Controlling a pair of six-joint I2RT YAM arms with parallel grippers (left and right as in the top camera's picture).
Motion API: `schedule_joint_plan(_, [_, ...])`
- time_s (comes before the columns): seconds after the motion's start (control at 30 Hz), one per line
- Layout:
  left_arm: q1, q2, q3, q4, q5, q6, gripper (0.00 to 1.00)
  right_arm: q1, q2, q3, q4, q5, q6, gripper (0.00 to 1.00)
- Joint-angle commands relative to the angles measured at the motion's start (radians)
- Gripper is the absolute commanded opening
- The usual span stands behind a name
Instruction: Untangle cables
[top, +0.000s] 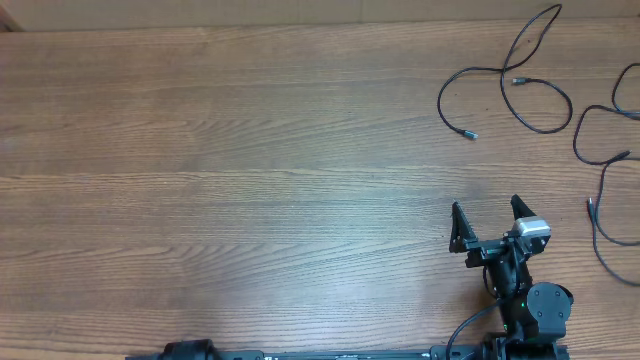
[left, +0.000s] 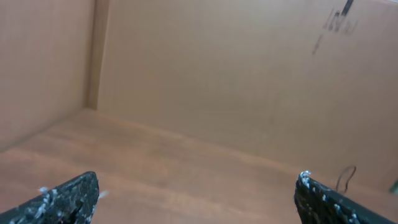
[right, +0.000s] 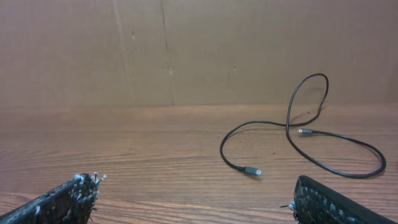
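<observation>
I am holding my right gripper (top: 486, 203) wide open and empty, keeping it still above the table.

At least 2 black cables (top: 500, 69), 1 wooden table (top: 250, 150)

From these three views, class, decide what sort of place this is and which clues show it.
Probably a robot lab workstation: a bare wood-grain table, plain brown cardboard-like walls behind it, and the right gripper, open, near loose black cables lying on the tabletop.
</observation>
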Motion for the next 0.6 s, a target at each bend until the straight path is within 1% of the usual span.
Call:
schedule_joint_plan(0.0, [-0.002, -0.056, -0.001, -0.08, -0.013, 0.018, 0.99, -0.003, -0.01, -0.01, 0.006, 0.0, 0.003, 1.0])
schedule_joint_plan(0.07, [-0.001, -0.052, 0.028, -0.216, -0.013, 0.018, 0.99, -0.003, -0.01, -0.01, 0.006, 0.0, 0.003, 1.0])
schedule_joint_plan(0.1, [-0.002, -0.055, 0.029, -0.236, -0.006, 0.001, 0.99, -0.003, -0.01, -0.01, 0.006, 0.0, 0.003, 1.0])
schedule_joint_plan(0.43, [-0.003, -0.055, 0.031, -0.226, -0.009, 0.0, 0.99, -0.003, -0.01, -0.01, 0.006, 0.0, 0.003, 1.0])
schedule_joint_plan(0.57, [-0.003, -0.055, 0.031, -0.19, -0.008, -0.025, 0.99, -0.003, -0.01, -0.01, 0.006, 0.0, 0.003, 1.0])
